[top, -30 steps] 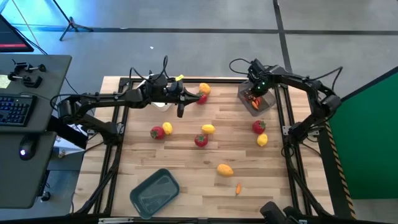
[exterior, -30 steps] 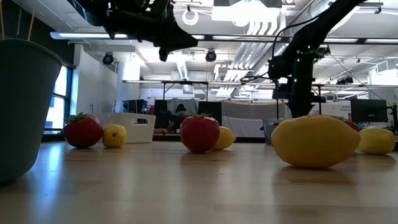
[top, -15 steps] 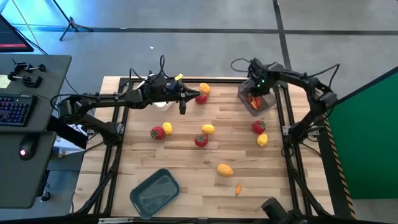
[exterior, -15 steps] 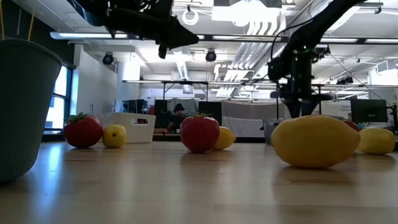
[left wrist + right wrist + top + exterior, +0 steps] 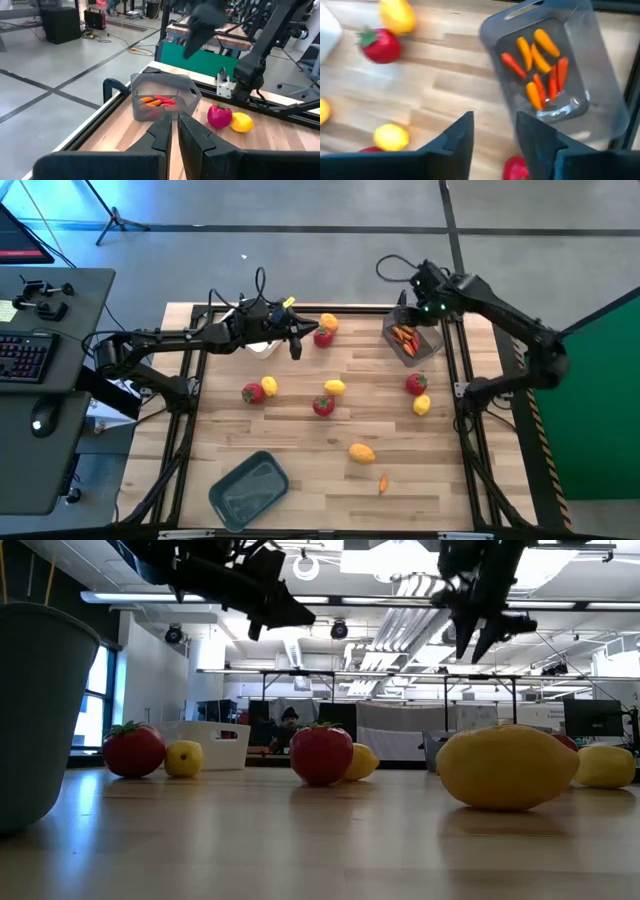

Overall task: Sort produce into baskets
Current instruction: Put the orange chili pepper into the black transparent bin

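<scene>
Evidently the sorting is between picks: the right gripper (image 5: 415, 302) hangs above the far right corner of the wooden table (image 5: 300, 450), over the dark smoky see-through basket (image 5: 411, 340), with its fingers (image 5: 455, 137) spread apart and nothing between them. That basket already holds a small heap of thin orange and red pieces (image 5: 540, 67). The left gripper (image 5: 296, 348) hovers near the far edge, beside a red round fruit with a green top (image 5: 322, 337), its fingers (image 5: 161, 131) pressed together and empty.

Much is still loose on the table — red fruits, yellow oval fruits, and one thin orange piece (image 5: 383, 483) lying alone near the front edge. I judge the next move to be a reach for another item; if the right arm goes on filling its basket with thin pieces, it must travel the whole depth of the table and pinch something very slim and flat-lying.

The high view shows the grey-blue rectangular basket (image 5: 248, 487) at the front left and is the only one to show the lone thin piece. The right wrist view gives the clearest look into the smoky basket. The low view shows both grippers well clear of the table — something the overhead picture cannot settle — and the white basket (image 5: 212, 744) behind the fruit.
</scene>
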